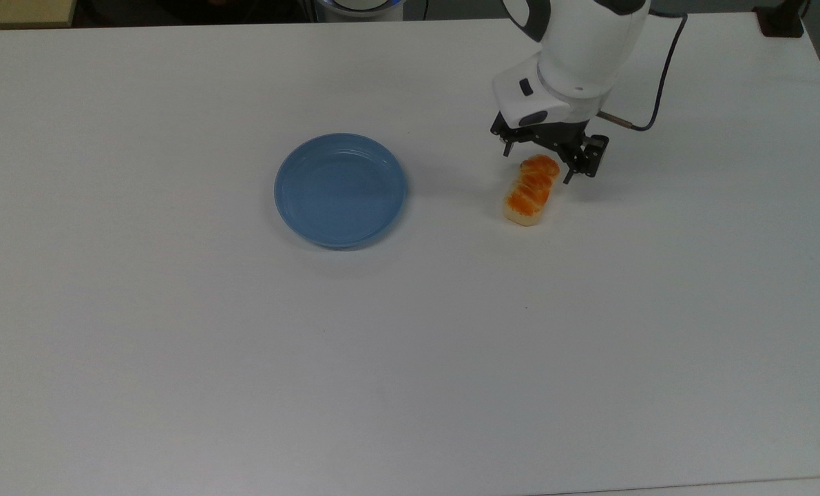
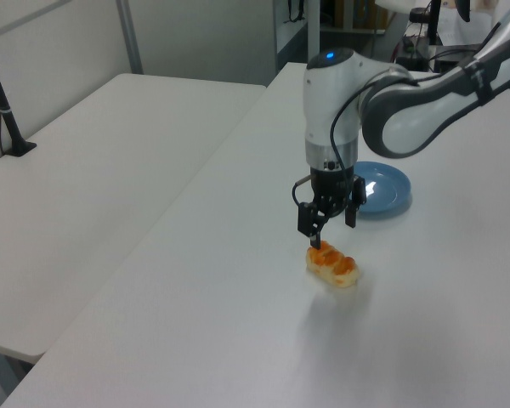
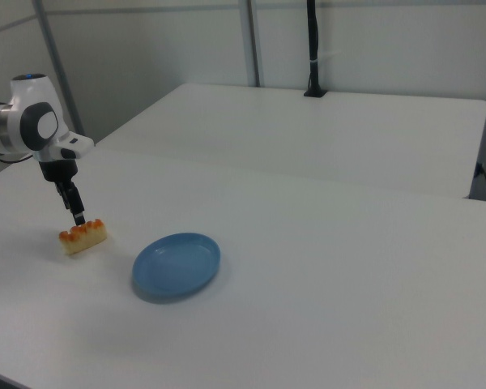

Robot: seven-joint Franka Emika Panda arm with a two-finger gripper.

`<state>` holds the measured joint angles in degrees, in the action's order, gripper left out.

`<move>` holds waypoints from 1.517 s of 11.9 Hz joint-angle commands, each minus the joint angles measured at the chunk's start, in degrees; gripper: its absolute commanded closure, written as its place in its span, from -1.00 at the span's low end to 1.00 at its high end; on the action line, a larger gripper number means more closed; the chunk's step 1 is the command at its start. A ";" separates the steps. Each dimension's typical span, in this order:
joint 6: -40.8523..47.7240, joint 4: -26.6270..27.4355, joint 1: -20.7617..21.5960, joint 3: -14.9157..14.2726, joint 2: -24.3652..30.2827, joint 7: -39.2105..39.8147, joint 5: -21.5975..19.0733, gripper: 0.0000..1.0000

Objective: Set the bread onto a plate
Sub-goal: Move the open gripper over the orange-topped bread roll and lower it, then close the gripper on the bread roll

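White table (image 1: 175, 386) bare at the near side. Further in, at 3 o'clock of plate (image 1: 340, 190) and well apart from it, bread (image 1: 531, 189) lying flat. Beyond, gripper (image 1: 539, 164) poised over the loaf's far end, fingers spread, holding nothing; presumably straddling for a grasp.

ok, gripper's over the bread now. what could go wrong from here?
1. The open gripper sits over the far end of the bread, not its middle. Closing there may tip the loaf or let it swing when lifted.
2. In the left view one fingertip looks almost on the bread's top. Descending further could press on it or shove it instead of straddling it.
3. The plate is shallow-rimmed, so a high release might let the bread roll off.
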<state>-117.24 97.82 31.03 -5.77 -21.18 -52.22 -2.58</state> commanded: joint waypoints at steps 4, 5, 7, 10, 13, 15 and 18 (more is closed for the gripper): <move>-2.29 0.53 1.84 -0.55 -2.81 -2.09 2.23 -1.00; -2.29 0.53 1.93 -0.55 -3.16 -2.00 2.41 -1.00; -2.82 0.35 2.28 -0.55 -4.91 -2.09 2.85 -1.00; -4.31 0.18 2.37 -0.21 -5.97 -2.00 3.63 -1.00; -5.19 0.26 1.66 1.64 -6.86 -2.00 6.18 -0.63; -5.63 0.18 1.40 1.64 -6.68 -1.83 6.01 -0.23; -5.46 0.09 0.35 1.73 -4.58 -1.30 5.92 0.08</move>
<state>-122.09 97.42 32.20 -4.28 -28.12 -53.01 2.44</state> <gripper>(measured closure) 0.427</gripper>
